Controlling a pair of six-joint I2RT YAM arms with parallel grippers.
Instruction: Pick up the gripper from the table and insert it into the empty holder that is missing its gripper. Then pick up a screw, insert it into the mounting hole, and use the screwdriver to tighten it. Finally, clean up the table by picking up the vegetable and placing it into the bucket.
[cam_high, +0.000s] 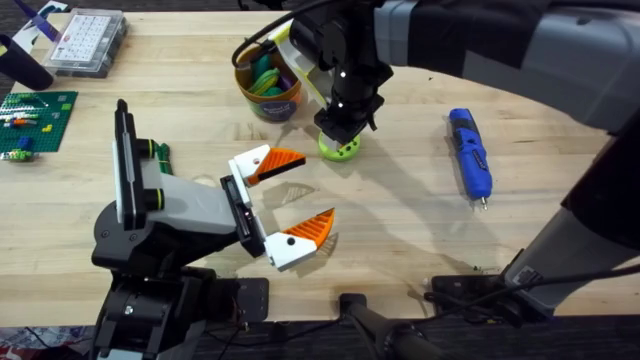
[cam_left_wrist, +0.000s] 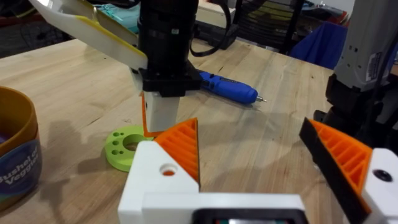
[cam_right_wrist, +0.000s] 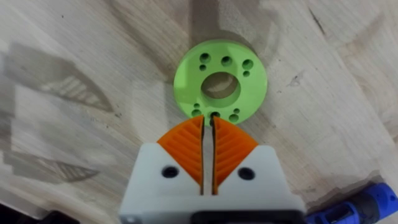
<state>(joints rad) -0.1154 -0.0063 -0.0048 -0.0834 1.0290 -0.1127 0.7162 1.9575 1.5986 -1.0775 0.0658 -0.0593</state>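
Note:
A lime-green ring with a centre hole, lies flat on the table just right of the bucket (cam_high: 268, 90). My right gripper (cam_high: 341, 132) points straight down over its near rim. In the right wrist view the orange pads (cam_right_wrist: 186, 146) are nearly closed, with their tips (cam_right_wrist: 208, 121) at the ring's (cam_right_wrist: 221, 81) edge and nothing between them. My left gripper (cam_high: 290, 198) rests open in front of it, a hand's width short of the ring (cam_left_wrist: 127, 146). The blue screwdriver (cam_high: 470, 155) lies to the right. The holder and screw are out of view.
The orange-brown bucket (cam_left_wrist: 15, 155) holds several coloured toy pieces. A clear parts box (cam_high: 85, 40) and a green brick baseplate (cam_high: 35, 120) sit at the far left. Bare wood lies between the ring and the screwdriver (cam_left_wrist: 227, 87).

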